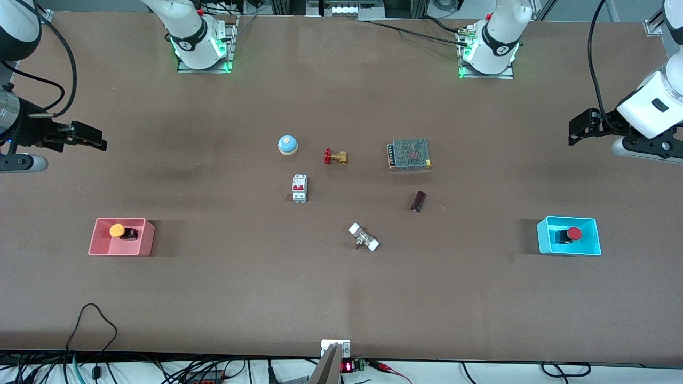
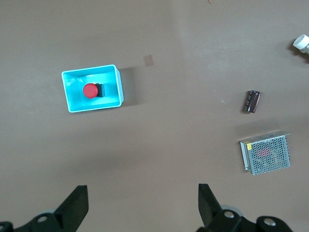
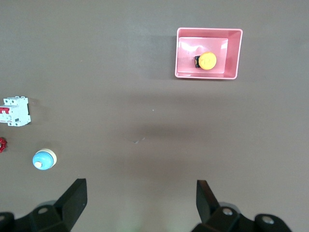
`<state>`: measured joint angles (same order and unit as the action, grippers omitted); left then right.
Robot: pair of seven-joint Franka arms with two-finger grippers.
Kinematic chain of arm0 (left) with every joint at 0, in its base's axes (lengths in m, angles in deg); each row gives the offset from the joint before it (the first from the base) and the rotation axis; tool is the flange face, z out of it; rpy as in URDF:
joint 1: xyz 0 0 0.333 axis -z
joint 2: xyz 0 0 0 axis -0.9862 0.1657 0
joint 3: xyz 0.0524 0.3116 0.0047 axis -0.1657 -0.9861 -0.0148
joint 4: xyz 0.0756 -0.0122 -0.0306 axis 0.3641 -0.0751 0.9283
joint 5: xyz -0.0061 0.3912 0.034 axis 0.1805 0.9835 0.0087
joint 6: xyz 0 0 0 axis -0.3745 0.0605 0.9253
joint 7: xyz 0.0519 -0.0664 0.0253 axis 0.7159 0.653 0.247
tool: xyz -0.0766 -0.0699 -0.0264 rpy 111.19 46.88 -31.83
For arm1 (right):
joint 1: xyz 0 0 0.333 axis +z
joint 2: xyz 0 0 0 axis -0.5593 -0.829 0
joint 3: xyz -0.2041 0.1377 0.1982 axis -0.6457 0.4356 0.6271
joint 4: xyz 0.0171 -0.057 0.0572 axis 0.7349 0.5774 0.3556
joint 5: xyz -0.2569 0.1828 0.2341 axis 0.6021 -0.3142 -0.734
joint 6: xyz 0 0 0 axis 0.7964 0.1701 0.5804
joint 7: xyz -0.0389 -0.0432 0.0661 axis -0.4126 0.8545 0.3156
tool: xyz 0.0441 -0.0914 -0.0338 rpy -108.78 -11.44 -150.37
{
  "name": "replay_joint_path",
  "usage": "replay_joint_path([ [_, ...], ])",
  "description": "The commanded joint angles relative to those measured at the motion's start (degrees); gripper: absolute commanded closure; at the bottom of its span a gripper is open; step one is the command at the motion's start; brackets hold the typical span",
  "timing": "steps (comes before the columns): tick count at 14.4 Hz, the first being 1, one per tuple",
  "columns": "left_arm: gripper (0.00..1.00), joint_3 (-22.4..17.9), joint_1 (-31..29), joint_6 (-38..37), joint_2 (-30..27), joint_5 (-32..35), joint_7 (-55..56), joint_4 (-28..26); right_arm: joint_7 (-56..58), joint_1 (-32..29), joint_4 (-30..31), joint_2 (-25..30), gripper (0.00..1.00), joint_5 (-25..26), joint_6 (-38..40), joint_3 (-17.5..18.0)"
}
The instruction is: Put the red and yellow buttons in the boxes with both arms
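Observation:
The yellow button (image 1: 118, 231) lies in the salmon-pink box (image 1: 101, 248) toward the right arm's end of the table; it also shows in the right wrist view (image 3: 207, 61) in its box (image 3: 232, 53). The red button (image 1: 573, 233) lies in the cyan box (image 1: 544, 240) toward the left arm's end; the left wrist view shows it (image 2: 90, 91) in its box (image 2: 116, 87). My left gripper (image 1: 579, 128) (image 2: 142, 200) is open and empty, held high over bare table. My right gripper (image 1: 88, 137) (image 3: 140, 198) is open and empty, high over bare table.
In the table's middle stand a pale-blue bell (image 1: 287, 144), a brass valve with a red handle (image 1: 335, 157), a white breaker (image 1: 299, 189), a metal mesh power supply (image 1: 409, 153), a dark cylinder (image 1: 418, 201) and a white-capped fitting (image 1: 364, 237).

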<state>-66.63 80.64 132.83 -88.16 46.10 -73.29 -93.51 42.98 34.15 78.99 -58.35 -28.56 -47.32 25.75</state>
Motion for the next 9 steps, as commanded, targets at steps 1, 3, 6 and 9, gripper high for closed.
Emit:
replay_joint_path([
  [1, 0.0, -0.07, 0.09, -0.88, -0.29, -0.68, -0.87, 0.4, -0.99, 0.38, -1.06, 0.33, 0.0, 0.45, 1.84, 0.01],
  [3, 0.0, -0.07, 0.09, -0.88, -0.29, -0.68, -0.87, 0.4, -1.26, 0.47, -0.98, 0.51, 0.0, 0.45, 3.16, -0.34],
  [6, 0.0, -0.07, 0.09, -0.88, -0.29, -0.68, -0.87, 0.4, -1.17, 1.17, -0.71, 0.69, 0.0, 0.71, 3.25, -0.34],
  [9, 0.0, -0.07, 0.09, -0.88, -0.29, -0.68, -0.87, 0.4, -1.17, 1.26, -0.28, 0.86, 0.0, 0.71, 3.16, -0.34],
])
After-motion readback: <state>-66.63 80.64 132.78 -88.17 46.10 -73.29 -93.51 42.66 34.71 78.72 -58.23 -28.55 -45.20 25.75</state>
